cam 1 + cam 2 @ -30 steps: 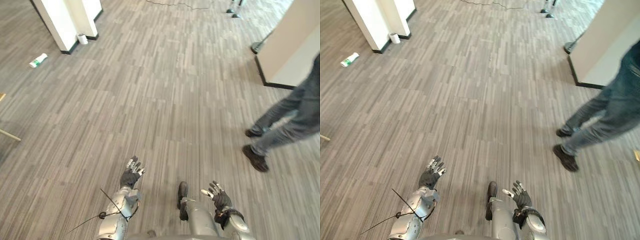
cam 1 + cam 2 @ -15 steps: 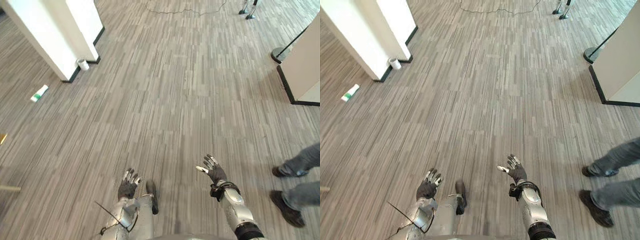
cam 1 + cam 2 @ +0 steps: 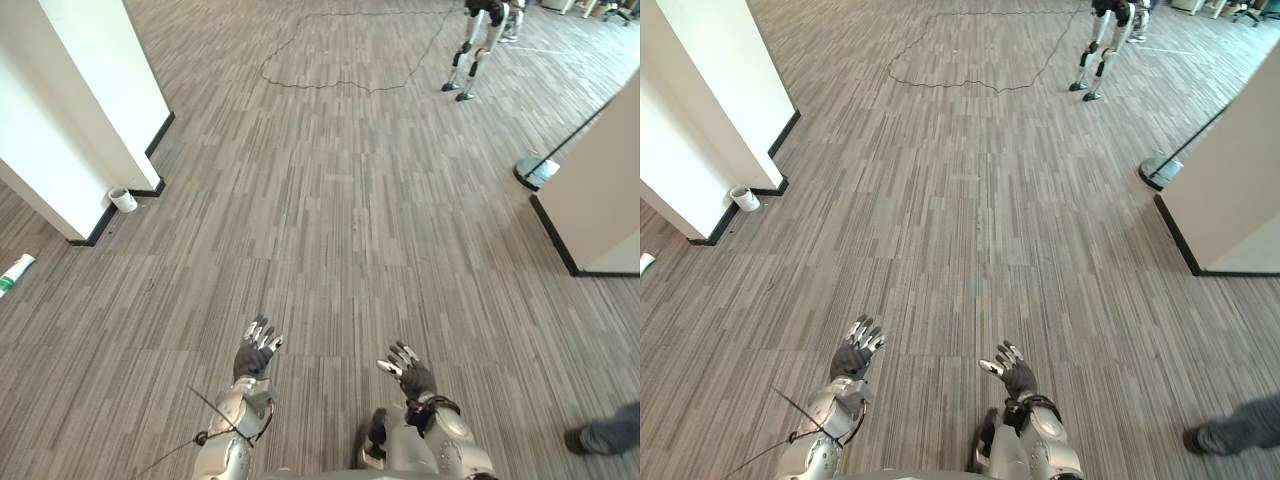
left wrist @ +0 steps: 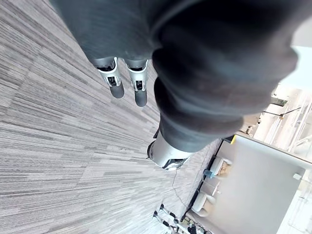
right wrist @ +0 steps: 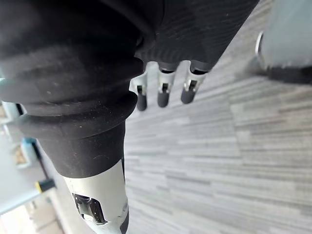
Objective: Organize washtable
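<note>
Since half a second ago the whole view has swung, so the camera has moved. The person at the right, then seen as two legs, is now a trouser cuff and shoe [image 3: 603, 437] at the lower right corner.

Grey plank floor [image 3: 340, 230] stretches ahead. A white pillar [image 3: 70, 110] with a black skirting stands at the left, and a pale partition [image 3: 605, 190] with a black base stands at the right. Far ahead are another robot's legs [image 3: 478, 45], with a thin dark cable [image 3: 340, 85] looping on the floor beside them. A round stand base [image 3: 537, 172] sits near the partition's corner.

Low in the view, the left hand [image 3: 258, 350] and the right hand [image 3: 410, 373] hang over the floor, well apart. Both have their fingers straight and spread and hold nothing.

A small white cup [image 3: 122, 199] stands at the pillar's foot. A green-and-white tube [image 3: 13, 272] lies on the floor at the left edge, well apart from both hands.
</note>
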